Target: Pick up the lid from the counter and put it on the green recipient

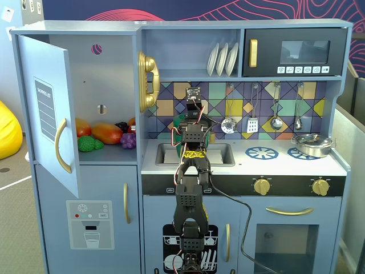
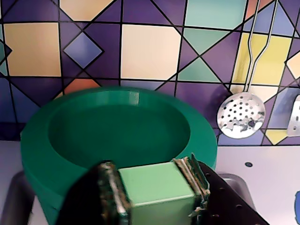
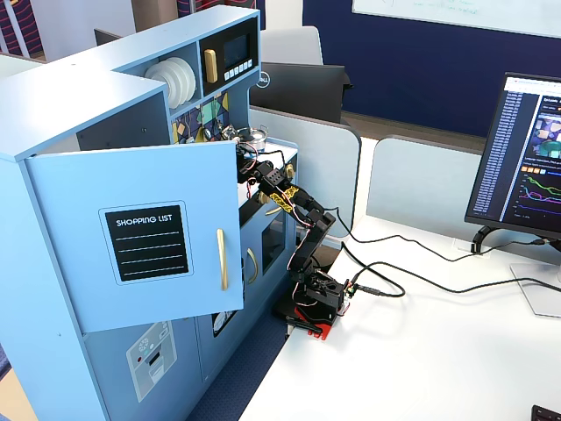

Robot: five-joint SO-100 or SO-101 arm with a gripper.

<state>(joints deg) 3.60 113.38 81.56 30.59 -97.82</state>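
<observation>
My gripper is shut on a light green square block, the lid's knob. The lid's flat disc is hidden under the jaws. The green recipient is a dark green round container with an open hollow top. It stands against the tiled back wall, right ahead of the jaws, and the knob is held at its near rim. In a fixed view the arm reaches over the sink, and a bit of the green recipient shows left of the gripper.
The steel sink lies under the arm. A slotted skimmer and other utensils hang on the wall to the right. Blue burner rings and a steel pot are further right. The fridge door stands open on the left.
</observation>
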